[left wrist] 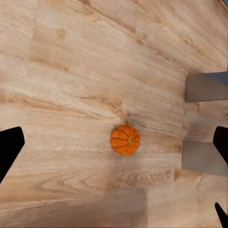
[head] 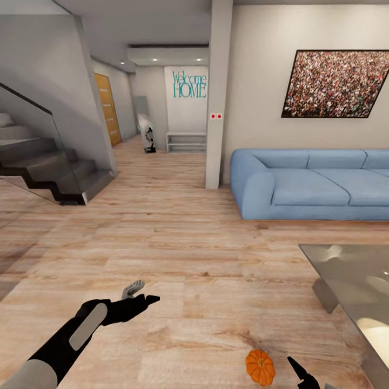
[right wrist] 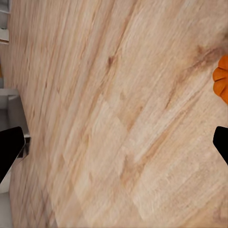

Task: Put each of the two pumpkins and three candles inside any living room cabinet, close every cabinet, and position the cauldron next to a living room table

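Much is cut off at the edges. In the head view the right gripper (head: 302, 375) shows only as a dark fingertip rising at the lower border, with a sliver of a second finger beside it, so its full spread is hard to read there. The glass table (head: 346, 270) runs off the right side, its far end and most of its legs unseen, and the blue sofa (head: 308, 183) is clipped at the same edge. The staircase (head: 48, 167) loses its upper steps at the left edge.

One pumpkin (head: 260, 367) lies on the wooden floor (head: 189, 259), low in the head view, just beside the right fingertip but apart from it. In the right wrist view only a slice of that pumpkin (right wrist: 221, 84) shows at the border, clear of the two dark fingers, which sit wide apart with bare floor between them (nothing is gripped).

The left arm reaches forward and slightly inward, forearm low over the floor, its gripper (head: 139, 294) spread with fingers pointing toward the room's middle. From the left wrist camera the pumpkin (left wrist: 125, 139) sits whole on the planks between the parted fingers, well below them, stem up; grey table legs (left wrist: 204, 157) stand nearby.
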